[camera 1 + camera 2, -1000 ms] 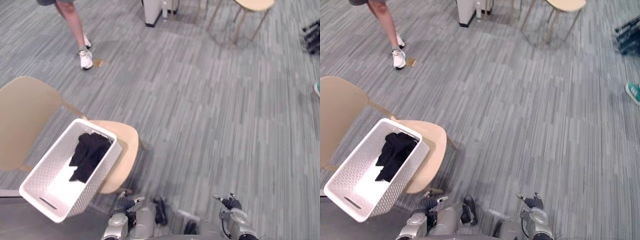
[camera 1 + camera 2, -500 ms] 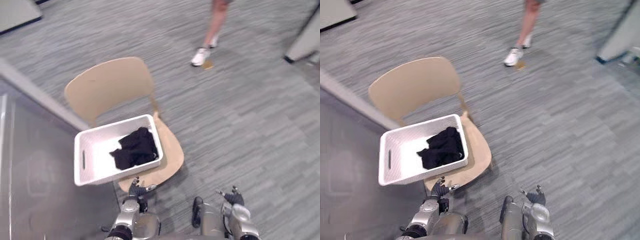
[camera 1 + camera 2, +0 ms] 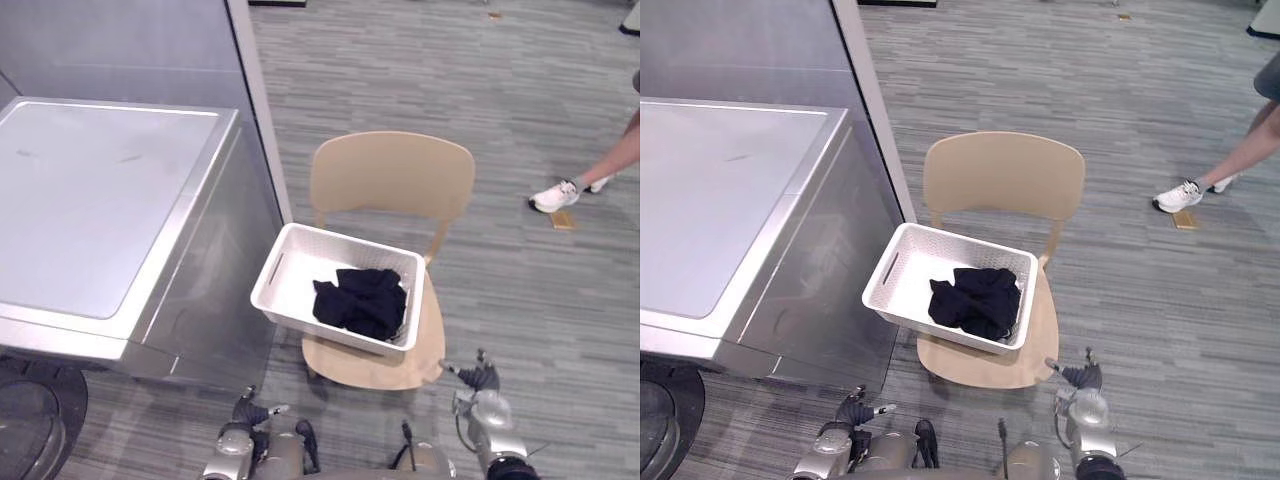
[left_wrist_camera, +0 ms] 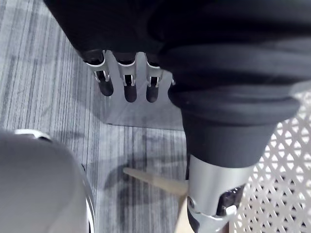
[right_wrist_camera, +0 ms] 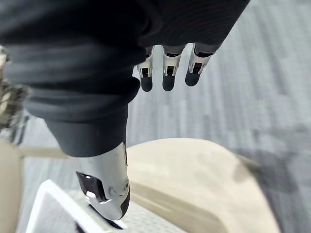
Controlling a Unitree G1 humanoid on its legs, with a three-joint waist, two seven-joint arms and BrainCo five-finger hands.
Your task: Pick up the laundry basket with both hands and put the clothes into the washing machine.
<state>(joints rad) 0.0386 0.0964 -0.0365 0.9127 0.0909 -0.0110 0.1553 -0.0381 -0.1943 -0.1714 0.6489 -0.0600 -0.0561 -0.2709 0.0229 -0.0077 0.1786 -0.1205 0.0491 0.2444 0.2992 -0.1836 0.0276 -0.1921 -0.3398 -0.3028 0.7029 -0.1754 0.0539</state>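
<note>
No writing, label, number or sign can be read on the white laundry basket (image 3: 290, 285), on the washing machine (image 3: 100, 200) or on the wooden chair (image 3: 390, 175).
</note>
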